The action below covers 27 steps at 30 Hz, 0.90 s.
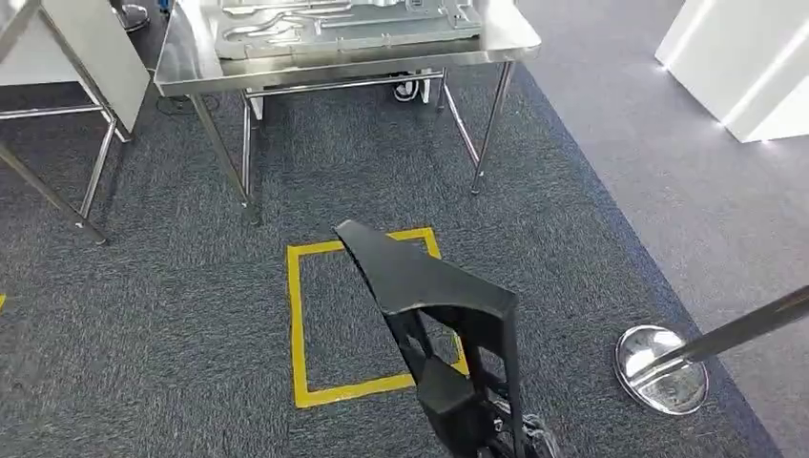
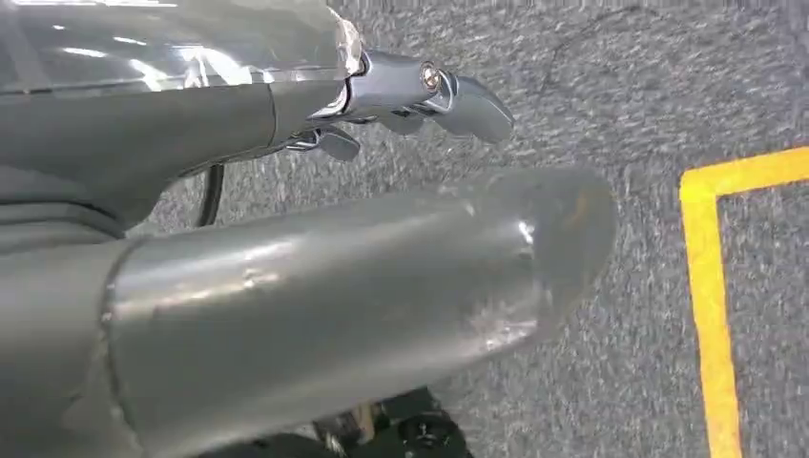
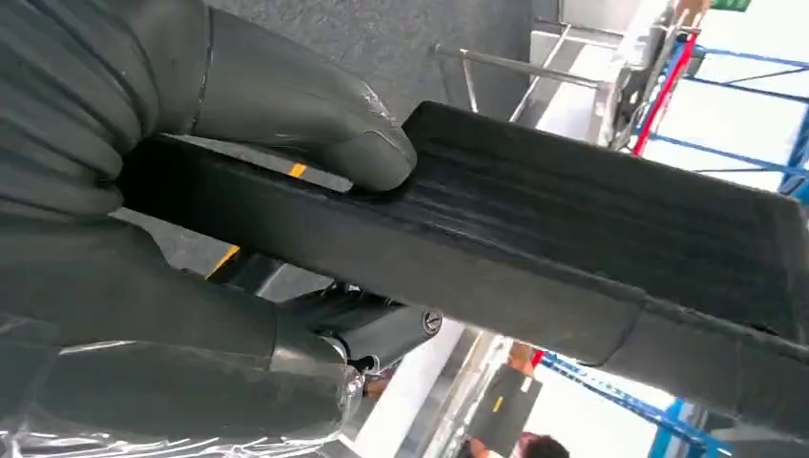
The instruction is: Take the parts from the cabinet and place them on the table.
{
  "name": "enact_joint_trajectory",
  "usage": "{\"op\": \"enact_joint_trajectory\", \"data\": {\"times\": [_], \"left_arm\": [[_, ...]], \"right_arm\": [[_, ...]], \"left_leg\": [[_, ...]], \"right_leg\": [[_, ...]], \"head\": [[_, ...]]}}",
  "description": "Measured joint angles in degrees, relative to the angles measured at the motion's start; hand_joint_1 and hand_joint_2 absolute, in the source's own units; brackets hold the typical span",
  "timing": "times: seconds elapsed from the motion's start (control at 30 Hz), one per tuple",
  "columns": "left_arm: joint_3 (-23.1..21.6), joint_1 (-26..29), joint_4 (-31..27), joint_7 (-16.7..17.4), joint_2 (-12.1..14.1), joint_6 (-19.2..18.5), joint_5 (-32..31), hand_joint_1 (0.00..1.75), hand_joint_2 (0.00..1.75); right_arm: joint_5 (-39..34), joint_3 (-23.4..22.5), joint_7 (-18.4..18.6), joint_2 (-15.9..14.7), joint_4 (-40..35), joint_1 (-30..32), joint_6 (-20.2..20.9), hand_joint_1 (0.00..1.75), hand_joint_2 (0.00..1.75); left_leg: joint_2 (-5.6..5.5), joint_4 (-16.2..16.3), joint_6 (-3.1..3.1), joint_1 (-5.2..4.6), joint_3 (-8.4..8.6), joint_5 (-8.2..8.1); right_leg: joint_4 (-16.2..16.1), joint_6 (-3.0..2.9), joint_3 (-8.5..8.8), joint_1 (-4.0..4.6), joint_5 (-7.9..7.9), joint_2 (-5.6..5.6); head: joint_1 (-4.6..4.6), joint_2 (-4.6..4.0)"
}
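A long black angular part (image 1: 420, 277) juts forward over the carpet in the head view, and my right hand (image 1: 456, 405) grips its near end at the bottom of the picture. The right wrist view shows the same black part (image 3: 591, 239) as a ribbed bar, with the thumb (image 3: 286, 105) pressed on one face and the other fingers (image 3: 172, 315) wrapped under it. My left hand (image 2: 382, 191) hangs over the carpet with its thumb and fingers (image 2: 420, 91) apart and nothing in them. The steel table (image 1: 191, 67) stands ahead, several steps away.
A grey moulded tray (image 1: 343, 29) lies on the steel table. A yellow taped square (image 1: 298, 324) marks the floor just ahead. A chrome post base (image 1: 658, 367) stands at the right, another metal frame (image 1: 57, 143) at the left, and a white unit (image 1: 744, 57) at the far right.
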Motion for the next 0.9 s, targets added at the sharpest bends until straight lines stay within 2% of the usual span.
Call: {"op": "enact_joint_trajectory", "data": {"times": [0.03, 0.07, 0.1, 0.13, 0.17, 0.2, 0.23, 0.27, 0.33, 0.37, 0.4, 0.47, 0.5, 0.53, 0.57, 0.6, 0.63, 0.67, 0.7, 0.73, 0.77, 0.8, 0.83, 0.87, 0.9], "left_arm": [[0.0, 0.1, 0.0, 0.2, 0.0, 0.0, -0.2, 0.0, 0.0], [0.0, 0.2, 0.0, 0.2, 0.0, 0.0, -0.4, 0.0, 0.0], [0.1, 0.2, 0.0, 0.3, 0.0, 0.0, -0.5, 0.0, 0.0], [0.1, 0.2, 0.0, 0.4, -0.1, 0.0, -0.5, 0.0, 0.0], [0.2, 0.3, 0.0, 0.4, -0.1, 0.0, -0.6, 0.0, 0.0], [0.4, 0.1, 0.0, 0.5, 0.0, 0.0, -0.7, 0.0, 0.0], [0.5, -0.1, 0.0, 0.5, 0.0, 0.0, -0.8, 0.0, 0.0], [0.5, -0.1, 0.0, 0.5, 0.0, 0.0, -0.9, 0.0, 0.0], [0.6, -0.1, 0.0, 0.5, -0.1, 0.0, -1.2, 0.0, 0.0], [0.7, -0.1, 0.0, 0.5, -0.1, 0.0, -1.4, 0.0, 0.0], [1.0, -0.2, 0.0, 0.5, -0.1, 0.0, -1.6, 0.0, 0.0], [1.4, 0.0, 0.0, 0.7, 0.0, 0.0, -1.8, 0.0, 0.0], [1.5, 0.1, 0.0, 0.7, 0.0, 0.0, -1.9, 0.0, 0.0], [1.5, 0.4, 0.0, 0.7, 0.0, 0.0, -2.1, 0.0, 0.0], [1.6, 0.6, 0.0, 0.7, 0.0, 0.0, -2.3, 0.0, 0.0], [1.6, 0.7, 0.0, 0.7, 0.0, 0.0, -2.4, 0.0, 0.0], [1.7, 0.6, 0.0, 0.7, 0.0, 0.0, -2.4, 0.0, 0.0], [1.7, 0.6, 0.0, 0.7, 0.0, 0.0, -2.4, 0.0, 0.0], [1.8, 0.7, 0.0, 0.8, 0.3, 0.0, -2.4, 0.0, 0.0], [1.8, 0.6, 0.2, 0.9, 0.2, -0.1, -2.6, 0.0, 0.0], [1.8, 0.6, 0.2, 0.9, 0.2, -0.1, -2.5, 0.0, 0.0], [1.9, 0.7, 0.2, 0.9, 0.3, 0.0, -2.6, 0.0, 0.0], [1.9, 0.7, 0.2, 0.9, 0.4, 0.0, -2.8, 0.0, 0.0], [1.9, 0.6, 0.2, 1.0, 0.2, 0.0, -2.9, 0.0, 0.0], [1.9, 0.4, 0.2, 1.0, 0.2, 0.1, -3.0, 0.0, 0.0]], "right_arm": [[0.0, 0.0, 0.2, 0.0, 0.2, 0.0, -0.2, 1.75, 1.75], [0.0, 0.0, 0.5, 0.0, 0.3, 0.0, -0.4, 1.75, 1.75], [0.0, 0.0, 1.2, 0.0, 0.6, 0.0, -0.8, 1.75, 1.75], [0.0, 0.0, 1.6, 0.0, 0.7, 0.0, -0.9, 1.75, 1.75], [0.0, 0.0, 2.0, 0.0, 0.8, 0.0, -0.9, 1.75, 1.75], [0.0, 0.0, 2.5, 0.1, 1.3, -0.1, -0.9, 1.75, 1.75], [0.0, 0.0, 2.6, 0.0, 1.4, 0.1, -0.9, 1.75, 1.75], [0.0, 0.0, 3.1, 0.0, 1.5, 0.4, -1.1, 1.75, 1.75], [1.0, 0.0, 4.1, 0.0, 1.8, 0.3, -2.2, 1.75, 1.75], [1.4, 0.0, 4.5, 0.0, 2.0, 0.3, -2.8, 1.75, 1.75], [1.6, 0.1, 4.9, -0.1, 2.2, 0.2, -3.3, 1.75, 1.75], [1.6, 0.2, 5.6, -0.2, 2.6, 0.1, -3.6, 1.75, 1.75], [1.6, 0.3, 5.9, -0.2, 2.8, 0.1, -3.7, 1.75, 1.75], [1.5, 0.5, 6.3, -0.2, 3.1, 0.2, -3.7, 1.75, 1.75], [1.5, 0.7, 6.6, -0.2, 3.4, 0.2, -3.7, 1.75, 1.75], [1.5, 0.7, 6.7, -0.2, 3.5, 0.2, -3.7, 1.75, 1.75], [1.5, 0.8, 6.7, -0.2, 3.7, 0.2, -3.7, 1.75, 1.75], [1.5, 0.8, 6.7, -0.2, 3.7, 0.2, -3.7, 1.75, 1.75], [1.5, 1.0, 6.8, -0.2, 4.0, 0.1, -3.7, 1.75, 1.75], [1.5, 1.1, 6.9, -0.2, 4.1, 0.2, -3.8, 1.75, 1.75], [1.5, 1.2, 7.1, -0.2, 4.1, 0.2, -3.8, 1.75, 1.75], [1.5, 1.2, 7.2, -0.2, 4.2, 0.4, -3.9, 1.75, 1.75], [1.5, 1.3, 7.3, -0.2, 4.3, 0.3, -4.0, 1.75, 1.75], [1.5, 1.3, 7.5, -0.2, 4.5, 0.3, -4.1, 1.75, 1.75], [1.6, 1.3, 7.5, -0.1, 4.5, 0.3, -4.3, 1.75, 1.75]], "left_leg": [[-0.01, 0.0, -0.09, 0.01, 0.75, -0.51], [0.0, 0.0, -0.2, 0.03, 1.43, -1.08], [-0.01, 0.0, -0.41, 0.1, 2.55, -1.84], [0.01, -0.1, -0.62, 0.15, 3.11, -2.45], [0.11, -0.3, -0.88, 0.2, 3.65, -2.96], [-0.28, -0.6, -1.49, 0.07, 3.84, -3.28], [-0.14, -1.2, -1.91, 0.09, 3.96, -3.48], [-0.11, -1.0, -2.31, 0.04, 5.01, -3.22], [-0.12, 0.1, -2.92, 0.18, 5.03, -2.86], [-0.2, 3.4, -2.99, 0.21, 3.97, -2.44], [-0.2, 7.7, -3.03, 0.2, 1.4, -2.98], [-0.19, 15.0, -3.25, 0.07, -4.18, -6.86], [-0.19, 16.7, -3.24, -0.01, -6.28, -8.98], [-0.19, 16.8, -3.13, -0.04, -7.73, -9.79], [-0.18, 15.0, -2.75, -0.23, -8.17, -8.98], [-0.13, 11.9, -2.13, -0.41, -7.94, -6.67], [0.05, 8.0, -1.47, -0.68, -7.4, -3.06], [0.93, 4.1, -0.32, -1.27, -7.09, 2.23], [1.76, 4.4, 0.27, -1.89, -7.47, 3.46], [1.39, 3.4, 0.25, -2.17, -7.11, 2.34], [1.25, 3.0, 0.53, -2.16, -6.55, 3.51], [0.84, 2.4, 0.67, -2.17, -6.37, 3.23], [0.26, 2.0, 0.91, -1.85, -5.08, 3.44], [0.1, 1.0, 1.1, -1.56, -4.05, 3.65], [-0.26, 0.6, 1.17, -1.37, -3.58, 3.66]], "right_leg": [[-1.1, 0.19, -0.43, -0.15, 1.41, -0.12], [-3.7, 0.15, -0.01, -0.26, 3.93, -0.24], [-8.7, 0.0, 1.55, -0.28, 7.7, -0.41], [-12.6, -0.23, 2.85, -0.27, 10.77, -0.63], [-14.0, -0.31, 3.42, -0.13, 11.38, -0.86], [-14.8, -0.59, 2.9, 0.53, 9.59, -0.84], [-14.5, -1.2, 3.08, 0.57, 10.14, -0.74], [-15.0, -1.58, 3.36, 0.5, 9.92, -0.76], [-15.7, -2.4, 5.21, 0.27, 9.33, -0.77], [-16.0, -2.83, 6.24, 0.35, 8.82, -1.07], [-16.1, -3.13, 6.85, 0.42, 8.4, -1.18], [-16.2, -3.42, 7.93, 0.61, 7.33, -1.3], [-16.2, -3.53, 8.61, 0.77, 6.71, -1.34], [-16.2, -3.62, 9.5, 0.97, 6.02, -1.36], [-16.2, -3.64, 10.47, 1.2, 5.34, -1.42], [-16.2, -3.72, 11.42, 1.43, 4.65, -1.6], [-16.2, -3.75, 12.42, 1.68, 3.97, -1.89], [-16.4, -3.79, 12.96, 1.74, 3.25, -2.28], [-16.1, -3.43, 13.82, 1.94, 2.72, -2.5], [-16.4, -2.97, 13.65, 1.49, 2.41, -2.49], [-16.7, -2.57, 14.44, 1.46, 2.22, -2.75], [-15.8, -2.4, 14.79, 1.43, 2.69, -2.82], [-15.5, -2.13, 15.04, 1.52, 2.91, -2.95], [-14.0, -1.8, 14.82, 1.32, 2.71, -2.32], [-11.4, -1.4, 13.38, 1.17, 1.94, -1.47]], "head": [[0.0, 0.0], [0.0, 0.0], [0.0, 0.0], [0.0, 0.0], [0.0, 0.0], [0.02, 0.0], [-0.04, 0.0], [-0.06, 0.0], [-0.11, 0.0], [-0.02, 0.0], [-0.09, 0.0], [-0.04, 0.0], [-0.09, 0.0], [-0.06, 0.0], [-0.06, 0.0], [-0.06, 0.0], [-0.06, 0.0], [-0.04, 0.0], [0.13, 0.0], [-0.2, 0.0], [-0.2, 0.0], [-0.17, 0.0], [-0.2, 0.0], [-0.15, 0.0], [-0.17, 0.0]]}}
